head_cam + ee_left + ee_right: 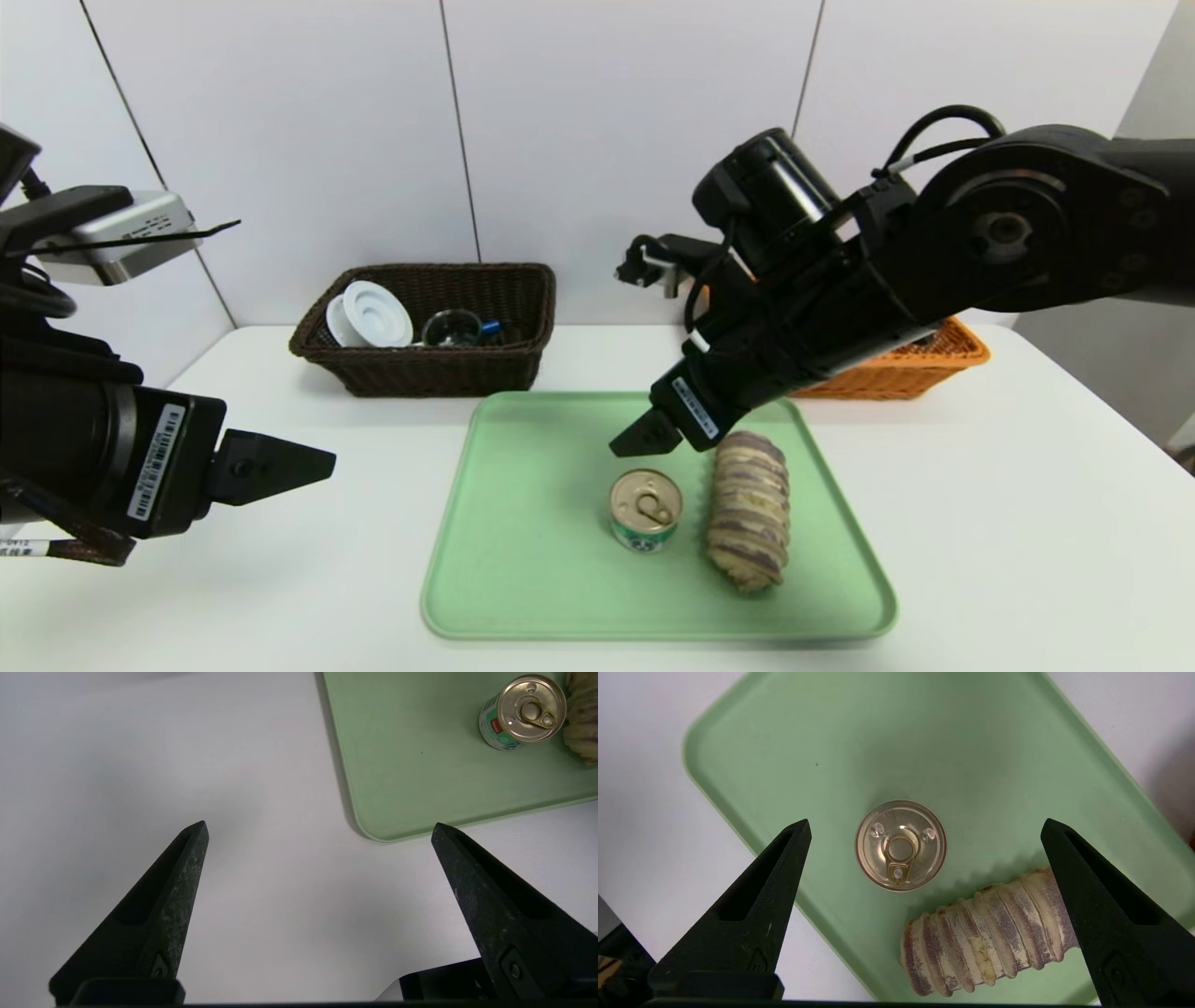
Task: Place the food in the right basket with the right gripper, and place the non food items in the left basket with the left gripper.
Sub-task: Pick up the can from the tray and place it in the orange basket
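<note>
The black left gripper with pointed fingers [320,823] is parked over the white worktop [308,597], to the left of the tray. Its fingers stand wide apart and have hold of nothing.

The low-rimmed green rectangular tray [653,637] carries the food. The striped tan-and-purple bread roll [749,509] lies on the robot's right side of the round metal can with a gold pull-tab lid and green label [645,510]. The two items are close together but apart. The roll's long axis runs roughly near to far; the can stands upright.

The black right gripper with pointed fingers [927,821] is above the tray, fingers spread wide, nothing between them in its grasp. The can is below and slightly nearer the robot than the fingertips, and the wrist view shows it between the two finger lines. This gripper is the nearer one to the can. The coming move probably requires a descent onto the can; the finger on the roll's side could strike the roll.

Beyond the tray, the orange woven wicker basket [873,381] stands behind the right arm, and the dark brown woven wicker basket [439,373] stands to the left, holding non-food items.
</note>
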Robot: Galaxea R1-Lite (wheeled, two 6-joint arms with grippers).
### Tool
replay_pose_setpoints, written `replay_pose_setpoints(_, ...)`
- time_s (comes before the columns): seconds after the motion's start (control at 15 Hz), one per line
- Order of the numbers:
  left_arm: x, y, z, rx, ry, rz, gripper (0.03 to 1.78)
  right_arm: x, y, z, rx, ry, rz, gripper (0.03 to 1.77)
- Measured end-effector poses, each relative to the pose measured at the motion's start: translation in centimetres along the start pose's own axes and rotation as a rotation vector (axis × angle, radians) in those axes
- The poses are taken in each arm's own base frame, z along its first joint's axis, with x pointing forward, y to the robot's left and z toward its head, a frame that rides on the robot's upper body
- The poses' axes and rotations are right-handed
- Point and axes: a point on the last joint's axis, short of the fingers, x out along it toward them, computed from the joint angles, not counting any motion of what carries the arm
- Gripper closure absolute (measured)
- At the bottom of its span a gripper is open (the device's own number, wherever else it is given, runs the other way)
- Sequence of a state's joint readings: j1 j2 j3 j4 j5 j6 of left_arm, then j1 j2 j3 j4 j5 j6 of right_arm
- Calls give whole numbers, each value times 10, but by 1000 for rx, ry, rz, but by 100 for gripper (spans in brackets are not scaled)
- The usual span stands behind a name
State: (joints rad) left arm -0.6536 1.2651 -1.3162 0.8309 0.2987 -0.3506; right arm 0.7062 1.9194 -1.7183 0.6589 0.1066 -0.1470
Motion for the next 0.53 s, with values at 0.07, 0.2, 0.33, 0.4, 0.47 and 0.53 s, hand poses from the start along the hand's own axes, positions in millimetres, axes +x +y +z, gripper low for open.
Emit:
replay_pose_setpoints(0.07,0,0,0,-1,-3,-1,12,5,1,1,-6,31,2,10)
replay_pose_setpoints(0.2,0,0,0,-3,-5,-2,12,15,2,2,-11,89,3,10)
replay_pose_setpoints(0.33,-1,0,0,-3,-5,-3,12,28,6,2,-19,142,-3,10)
replay_pose_setpoints(0.4,-1,0,0,-2,-6,-3,12,35,8,2,-26,159,-2,10)
replay_pose_setpoints(0.47,-1,0,0,-3,-8,-3,12,42,10,1,-33,179,2,10)
replay_pose_setpoints(0.53,-1,0,0,-4,-9,-3,12,47,13,-1,-43,207,4,10)
